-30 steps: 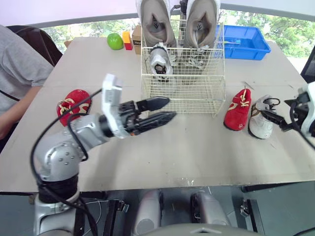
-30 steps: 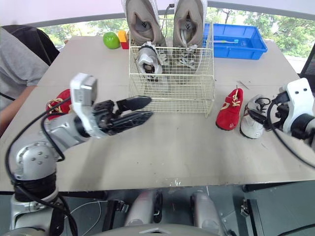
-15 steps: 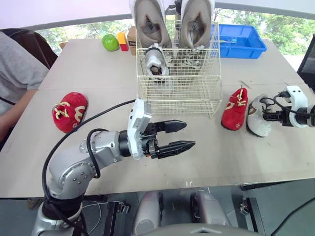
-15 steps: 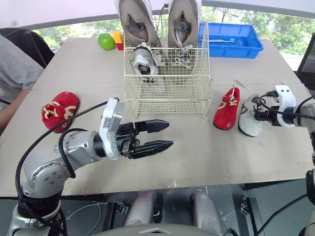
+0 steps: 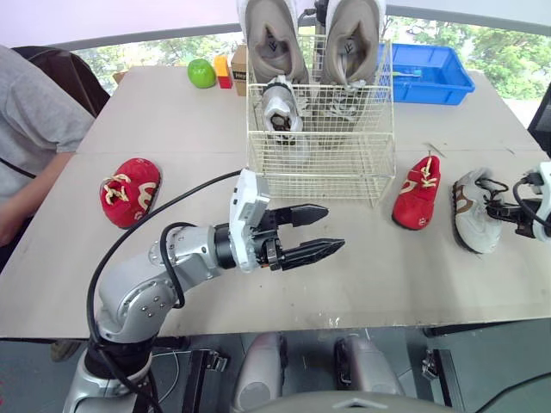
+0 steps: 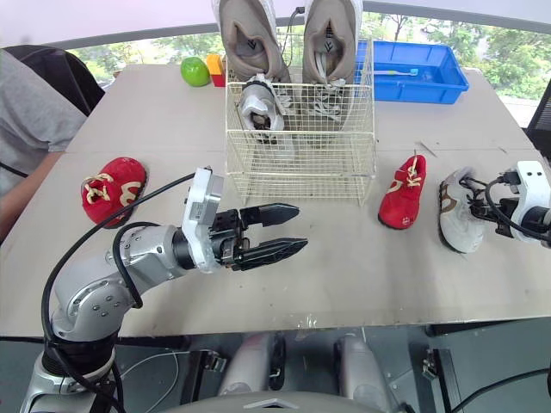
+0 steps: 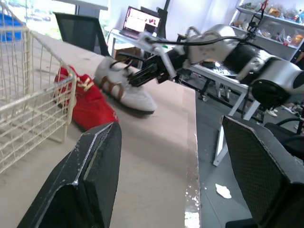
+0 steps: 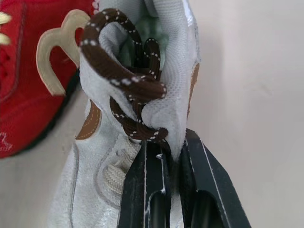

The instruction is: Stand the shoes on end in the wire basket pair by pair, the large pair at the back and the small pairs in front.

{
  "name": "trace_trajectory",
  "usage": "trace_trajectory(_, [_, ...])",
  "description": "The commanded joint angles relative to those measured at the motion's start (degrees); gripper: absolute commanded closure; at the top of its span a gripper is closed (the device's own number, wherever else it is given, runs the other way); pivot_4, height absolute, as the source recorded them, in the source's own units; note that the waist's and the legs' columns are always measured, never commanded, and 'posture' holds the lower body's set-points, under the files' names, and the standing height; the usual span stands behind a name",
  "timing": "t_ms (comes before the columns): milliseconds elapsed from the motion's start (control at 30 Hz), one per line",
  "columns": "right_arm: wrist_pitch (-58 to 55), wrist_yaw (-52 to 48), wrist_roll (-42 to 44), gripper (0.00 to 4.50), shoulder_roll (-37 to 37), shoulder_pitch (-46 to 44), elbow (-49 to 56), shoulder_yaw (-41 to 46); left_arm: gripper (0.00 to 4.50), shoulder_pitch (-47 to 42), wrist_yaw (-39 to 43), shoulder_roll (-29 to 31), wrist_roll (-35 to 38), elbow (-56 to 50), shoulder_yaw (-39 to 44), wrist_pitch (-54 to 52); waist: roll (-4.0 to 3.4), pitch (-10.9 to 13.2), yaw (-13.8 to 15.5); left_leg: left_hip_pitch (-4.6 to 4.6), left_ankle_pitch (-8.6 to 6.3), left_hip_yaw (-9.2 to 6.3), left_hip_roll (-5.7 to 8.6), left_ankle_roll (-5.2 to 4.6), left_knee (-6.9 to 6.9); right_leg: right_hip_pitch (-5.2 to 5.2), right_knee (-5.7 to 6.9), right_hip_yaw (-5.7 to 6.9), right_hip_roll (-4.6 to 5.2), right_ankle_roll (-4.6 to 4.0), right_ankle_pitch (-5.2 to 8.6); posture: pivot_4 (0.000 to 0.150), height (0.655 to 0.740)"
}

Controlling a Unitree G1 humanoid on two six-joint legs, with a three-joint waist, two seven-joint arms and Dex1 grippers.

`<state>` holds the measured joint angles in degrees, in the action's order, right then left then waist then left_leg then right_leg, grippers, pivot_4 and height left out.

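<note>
The wire basket (image 5: 320, 146) stands at the table's back centre. A large beige pair (image 5: 271, 39) stands on end against its back, and a small white shoe (image 5: 280, 103) stands in front of them on the left. One red shoe (image 5: 131, 189) lies at the left, another red shoe (image 5: 417, 202) right of the basket. Beside that one lies a small white shoe with brown laces (image 5: 473, 219). My right gripper (image 8: 168, 152) is shut on its side by the laces. My left gripper (image 5: 323, 231) hovers open in front of the basket, holding nothing.
A blue bin (image 5: 430, 73) sits at the back right beside the basket. A green apple (image 5: 201, 72) and small blocks (image 5: 224, 70) lie at the back left. A person in a grey top (image 5: 34, 129) sits at the table's left side.
My right gripper has shut on the white shoe's side by the laces, and the shoe has shifted right, away from the red shoe. My left gripper has dropped lower and moved right, still open.
</note>
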<state>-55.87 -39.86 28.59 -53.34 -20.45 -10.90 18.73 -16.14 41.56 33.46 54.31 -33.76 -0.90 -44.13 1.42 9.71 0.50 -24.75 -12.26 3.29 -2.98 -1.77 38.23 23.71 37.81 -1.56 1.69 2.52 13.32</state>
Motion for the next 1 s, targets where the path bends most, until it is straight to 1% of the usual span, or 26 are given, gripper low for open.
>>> trace_trajectory(33, [-4.18,2.12,9.16,4.45,2.37,1.10,15.30,13.47,0.85,-0.90,2.90,-0.05,-1.30,1.09,-0.74,2.17,-0.06,0.03,-0.30,0.01,0.00,0.01,0.00,0.00,0.00,0.00,0.01,-0.02,0.00,-0.02,0.01,0.150,0.7400])
trace_trajectory(67, [-5.97,2.90,12.06,4.45,3.52,0.99,18.91,16.74,0.85,-0.90,3.54,0.06,-1.75,1.48,-0.82,2.45,-0.13,0.07,-0.56,0.01,0.00,0.00,-0.01,0.00,0.00,0.01,0.02,-0.01,-0.01,0.00,0.01,0.150,0.7400])
trace_trajectory(100, [-7.78,5.87,17.48,4.45,5.45,-1.97,24.51,20.40,0.85,-0.54,3.86,-0.02,-1.57,1.96,-0.29,2.63,-0.23,0.11,-0.82,0.01,0.00,0.00,-0.02,0.00,-0.01,0.02,0.04,-0.03,-0.02,0.02,0.00,0.150,0.7400])
trace_trajectory(133, [-7.64,9.04,20.83,4.45,7.15,-5.38,29.48,21.63,0.85,-0.15,3.81,-0.16,-1.58,2.29,0.22,2.84,-0.31,0.17,-1.25,0.00,0.00,-0.01,-0.03,0.00,-0.01,0.03,0.04,-0.04,-0.03,0.05,-0.01,0.150,0.7400])
trace_trajectory(200, [-6.37,16.67,23.16,4.45,11.34,-13.84,36.37,18.77,0.85,0.60,3.61,-0.88,-2.12,3.06,0.91,3.94,-0.57,0.30,-1.94,0.02,-0.01,-0.12,-0.11,0.00,-0.02,0.15,0.10,-0.18,-0.09,0.22,-0.08,0.150,0.7400])
trace_trajectory(267, [-1.08,22.49,21.10,4.45,18.50,-20.64,38.44,13.39,0.85,1.64,2.68,-2.61,-1.46,4.28,1.88,4.64,-0.51,0.26,-2.35,0.03,0.00,-0.27,-0.13,0.01,-0.07,0.18,0.14,-0.15,-0.19,0.27,-0.06,0.150,0.7400])
trace_trajectory(300, [2.95,24.04,18.38,4.45,21.85,-22.81,38.56,10.26,0.85,2.32,2.57,-3.06,-1.99,4.85,2.15,5.23,-0.31,0.14,-2.47,0.00,0.00,-0.35,-0.17,0.01,-0.08,0.18,0.12,-0.06,-0.23,0.27,-0.05,0.150,0.7400])
trace_trajectory(367, [13.12,29.00,5.68,4.45,26.24,-25.76,35.11,0.45,0.85,4.02,3.71,-2.86,-4.26,4.58,2.08,7.27,-0.26,0.12,-2.61,0.00,-0.01,-0.40,-0.21,0.02,-0.16,0.16,0.10,0.05,-0.29,0.19,-0.06,0.150,0.7400])
trace_trajectory(433, [25.89,32.84,-6.36,4.45,30.48,-26.77,29.25,-7.62,0.85,4.78,2.05,-3.82,-4.33,4.13,3.43,8.24,-0.25,0.13,-2.36,-0.03,-0.01,-0.37,-0.19,0.02,-0.21,0.22,0.10,0.02,-0.25,0.04,-0.04,0.150,0.7400])
trace_trajectory(467, [31.23,34.37,-10.55,4.45,32.18,-26.89,26.32,-10.07,0.85,4.87,1.26,-4.14,-4.13,3.89,3.98,8.42,-0.25,0.13,-2.13,-0.08,0.00,-0.32,-0.17,0.02,-0.21,0.24,0.07,0.04,-0.20,0.00,-0.02,0.150,0.7400])
trace_trajectory(533, [41.60,35.25,-15.74,4.45,35.91,-26.50,20.84,-13.36,0.85,5.18,0.67,-4.13,-4.66,3.10,4.81,9.31,-0.26,0.17,-1.60,-0.20,0.01,-0.21,-0.09,0.03,-0.20,0.36,0.08,-0.01,-0.07,0.01,-0.03,0.150,0.7400])
trace_trajectory(600, [52.31,37.82,-21.78,4.45,40.21,-24.06,14.45,-17.29,0.85,6.60,-1.24,-3.93,-4.93,1.55,7.79,10.66,-0.25,0.16,-1.46,-0.30,0.01,0.06,-0.05,0.03,-0.20,0.49,0.06,-0.11,-0.01,0.16,-0.11,0.150,0.7400])
trace_trajectory(667, [60.88,40.74,-29.15,4.45,41.77,-22.00,8.68,-21.36,0.85,8.11,-2.55,-3.69,-4.47,0.42,10.61,11.61,-0.25,0.16,-1.47,-0.30,0.00,0.17,-0.08,0.03,-0.20,0.50,0.04,-0.13,0.01,0.17,-0.12,0.150,0.7400])
trace_trajectory(767, [70.32,43.15,-34.40,4.45,44.74,-19.25,-0.76,-24.91,0.85,11.59,-3.88,-3.06,-3.87,-1.05,15.06,12.72,-0.25,0.16,-1.59,-0.25,0.01,0.22,-0.11,0.04,-0.28,0.52,0.05,-0.14,0.04,0.16,-0.11,0.150,0.7400])
trace_trajectory(867, [74.21,41.93,-36.05,4.45,46.58,-18.17,-10.10,-26.99,0.85,14.51,-3.60,-1.33,-4.49,-1.79,17.32,13.03,-0.25,0.16,-1.82,-0.09,0.01,0.30,-0.11,0.05,-0.43,0.50,0.08,-0.21,0.04,0.02,-0.03,0.150,0.7400])
trace_trajectory(933, [74.50,39.65,-34.23,4.45,47.88,-16.98,-12.81,-26.86,0.85,14.95,-4.01,-0.62,-4.37,-2.00,17.86,13.09,-0.09,0.05,-2.05,0.05,0.02,0.31,-0.14,0.06,-0.45,0.44,0.13,-0.23,0.03,-0.06,0.00,0.150,0.7400])
trace_trajectory(1000, [73.78,36.05,-32.03,4.45,48.60,-15.77,-12.91,-26.89,0.85,15.14,-4.13,-0.15,-4.25,-1.86,18.22,13.15,0.09,-0.06,-2.26,0.27,0.02,0.24,-0.20,0.06,-0.45,0.20,0.12,-0.18,0.00,-0.08,0.01,0.150,0.7400])
